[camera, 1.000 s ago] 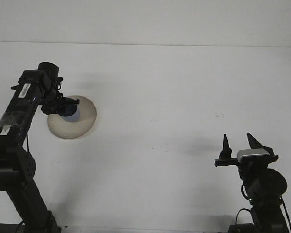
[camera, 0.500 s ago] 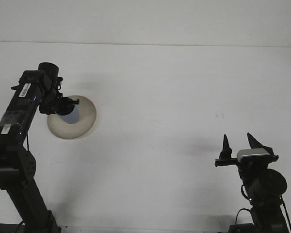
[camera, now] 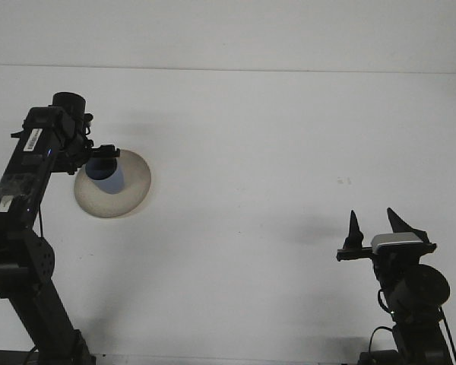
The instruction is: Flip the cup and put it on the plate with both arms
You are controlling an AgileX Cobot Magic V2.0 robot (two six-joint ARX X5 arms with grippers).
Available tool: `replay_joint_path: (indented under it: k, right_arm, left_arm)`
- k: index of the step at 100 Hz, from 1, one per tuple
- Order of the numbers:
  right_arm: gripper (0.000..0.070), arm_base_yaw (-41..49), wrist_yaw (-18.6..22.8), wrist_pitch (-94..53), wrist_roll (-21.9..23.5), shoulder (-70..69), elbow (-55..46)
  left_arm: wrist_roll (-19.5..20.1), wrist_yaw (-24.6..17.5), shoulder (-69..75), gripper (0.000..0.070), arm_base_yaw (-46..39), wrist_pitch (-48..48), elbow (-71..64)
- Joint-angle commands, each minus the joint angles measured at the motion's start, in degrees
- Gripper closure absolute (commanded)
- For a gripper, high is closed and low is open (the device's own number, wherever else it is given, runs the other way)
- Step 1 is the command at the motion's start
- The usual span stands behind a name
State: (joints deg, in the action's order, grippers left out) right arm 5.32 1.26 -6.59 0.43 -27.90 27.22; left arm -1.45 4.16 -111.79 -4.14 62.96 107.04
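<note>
1. Right of the plate (camera: 133, 182), the white table (camera: 273, 152) lies bare and open to passage.
2. The plate's left half is blocked by the cup (camera: 108, 175) and the left gripper (camera: 102, 156), seemingly just above it.
3. The right gripper (camera: 376, 226) stands well right of the plate.

White table (camera: 273, 152), one plate (camera: 133, 186) on it.

Plain, matte, filling nearly the whole view, ending at a straight far edge against a pale wall. Left of centre, toward the far side: a round beige plate lying flat, partly covered on its left by dark arm hardware. On the plate, a blue cup (camera: 110, 176), its open top partly hidden. Right of centre, a few tiny dark specks (camera: 343, 181) on the surface. Soft grey shadows below the plate and near the lower right. Otherwise bare white across the middle and far right.
</note>
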Motion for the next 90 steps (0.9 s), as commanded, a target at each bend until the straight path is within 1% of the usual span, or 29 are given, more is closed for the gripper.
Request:
replay_joint_path:
  k: [1,19,25,46,65,90]
  right_arm:
    - [0.0188,0.13,-0.22,0.52,-0.04,-0.28,0.00]
    - [0.0188,0.13,-0.22,0.50,-0.04,-0.28,0.00]
    - [0.0188,0.13,-0.22,0.50,-0.04,-0.28,0.00]
    - [0.0188,0.13,-0.22,0.48,-0.04,-0.28,0.00]
    - [0.0188,0.13,-0.22,0.48,-0.04,-0.28,0.00]
    - [0.0188,0.13,-0.22,0.50,-0.04,-0.28,0.00]
  left_arm:
    - [0.13,-0.24,1.66,0.0185,-0.11,0.44,2.14]
    - [-0.35,-0.26,6.84,0.0185,-0.09,2.16,2.14]
    - [-1.20,-0.26,8.59,0.0185,-0.09,2.08,2.14]
    - [-1.84,-0.26,15.56,0.0186,0.15,0.87,0.83]
    - [-2.49,-0.26,25.09,0.0190,1.31,-4.66,-6.54]
    - [-2.29,-0.26,41.64,0.0191,4.55,-16.92,-23.45]
